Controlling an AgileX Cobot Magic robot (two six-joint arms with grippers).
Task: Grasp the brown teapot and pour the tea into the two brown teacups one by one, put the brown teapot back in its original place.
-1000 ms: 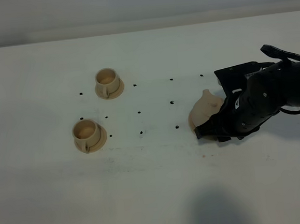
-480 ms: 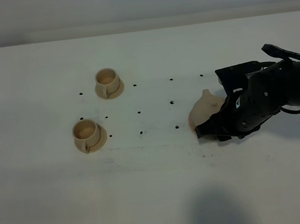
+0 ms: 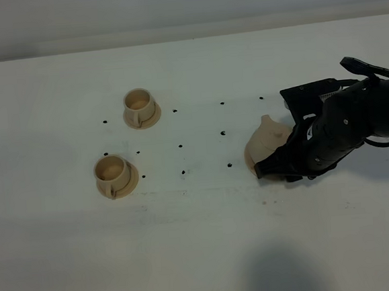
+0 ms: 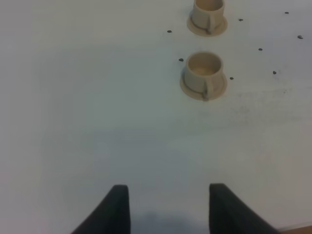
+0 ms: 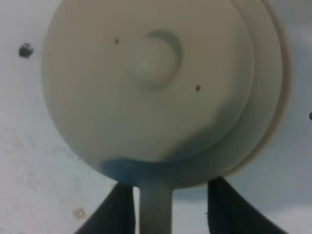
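Straddling the handle (image 5: 155,214) of the brown teapot (image 5: 146,83), the right end effector (image 5: 169,195) stands partly spread.

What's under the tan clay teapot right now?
A flat round tan saucer: only a crescent of its rim shows past the squat tan clay teapot in the right wrist view. The rest of the saucer is covered by the pot.
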